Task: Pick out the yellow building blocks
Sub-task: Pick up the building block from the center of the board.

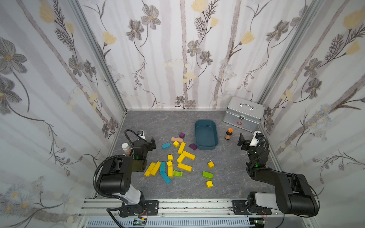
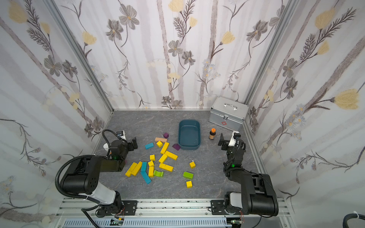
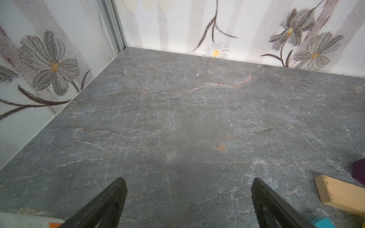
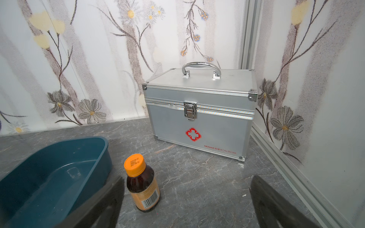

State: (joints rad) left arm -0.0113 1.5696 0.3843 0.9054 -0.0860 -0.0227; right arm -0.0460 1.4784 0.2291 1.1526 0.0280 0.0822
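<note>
Opening step, by my reading: nothing is picked yet. My left gripper [image 1: 152, 143] is spread wide and empty, over bare counter [image 1: 227, 177] beside the pile. My right gripper [image 1: 241, 140] is also spread and empty, near the brown bottle [image 1: 228, 134].

The yellow building blocks [image 1: 181, 148] lie scattered mid-counter among teal, green and purple ones. More may hide under my left arm. The teal bin [image 1: 205, 147] is empty and probably the drop spot.

Next: choose an isolated cube and straddle it clear of its neighbours.
</note>
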